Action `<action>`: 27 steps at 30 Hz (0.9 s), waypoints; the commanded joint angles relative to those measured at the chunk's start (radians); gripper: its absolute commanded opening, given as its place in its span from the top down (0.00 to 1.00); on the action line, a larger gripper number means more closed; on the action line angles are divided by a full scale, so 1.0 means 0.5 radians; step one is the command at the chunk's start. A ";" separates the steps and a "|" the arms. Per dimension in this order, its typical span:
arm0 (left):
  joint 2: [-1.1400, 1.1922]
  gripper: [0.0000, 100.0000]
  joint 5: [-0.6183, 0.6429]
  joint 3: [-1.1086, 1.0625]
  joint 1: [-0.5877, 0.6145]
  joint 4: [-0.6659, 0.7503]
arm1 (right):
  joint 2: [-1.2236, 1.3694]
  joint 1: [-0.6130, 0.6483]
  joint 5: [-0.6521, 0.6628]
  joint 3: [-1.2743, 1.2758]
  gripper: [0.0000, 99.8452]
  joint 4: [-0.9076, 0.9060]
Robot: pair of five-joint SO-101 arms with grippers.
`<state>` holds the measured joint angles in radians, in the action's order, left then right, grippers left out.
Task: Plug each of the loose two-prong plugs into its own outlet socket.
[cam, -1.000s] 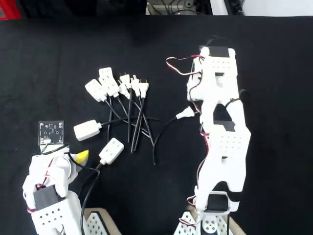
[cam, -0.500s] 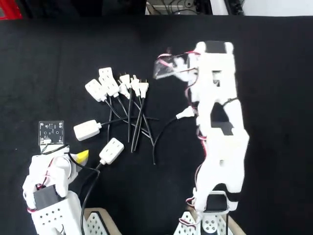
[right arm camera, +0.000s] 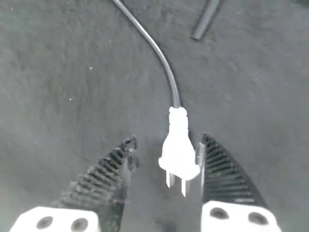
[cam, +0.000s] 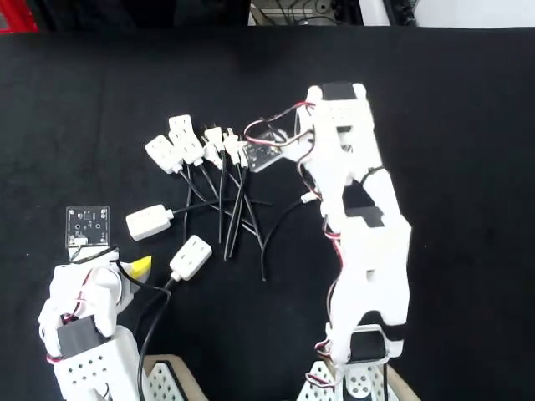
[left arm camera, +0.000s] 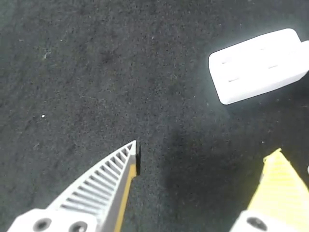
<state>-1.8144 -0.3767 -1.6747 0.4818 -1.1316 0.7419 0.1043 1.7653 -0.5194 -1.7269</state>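
Our right pincer (right arm camera: 167, 140) is partly open around a loose two-prong plug (right arm camera: 178, 159), which lies flat on the black surface (right arm camera: 58, 72) much nearer one finger than the other (its prongs point back toward the wrist). We judge that closing straight in from here could nudge the plug sideways or twist it, leaving the prongs crooked for an outlet socket (left arm camera: 258, 65); our left pincer (left arm camera: 204, 147) hangs wide and empty near that one.

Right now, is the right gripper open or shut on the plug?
Open: the right gripper's fingers stand apart, plug lying between them.
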 commanded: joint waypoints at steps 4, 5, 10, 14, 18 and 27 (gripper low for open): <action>-0.009 0.61 -0.006 0.002 0.002 0.037 | 0.186 -0.009 0.006 -0.020 0.81 -0.068; -0.009 0.61 -0.006 0.002 0.002 0.037 | 0.201 -0.028 -0.012 -0.029 0.81 -0.068; -0.009 0.61 -0.006 0.002 0.002 0.037 | 0.207 -0.169 -0.034 -0.109 0.84 -0.068; -0.009 0.61 -0.006 0.002 0.002 0.037 | 0.204 -0.187 -0.110 -0.124 0.99 -0.068; -0.009 0.61 -0.006 0.002 0.002 0.037 | 0.201 -0.178 -0.258 -0.244 0.98 -0.068; -0.009 0.61 -0.006 0.002 0.002 0.037 | 0.216 -0.015 -1.844 -0.809 0.99 -0.061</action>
<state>-1.8144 -0.3767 -1.6747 0.4818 -1.1285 0.8554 0.0660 1.1669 -0.8263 -1.7269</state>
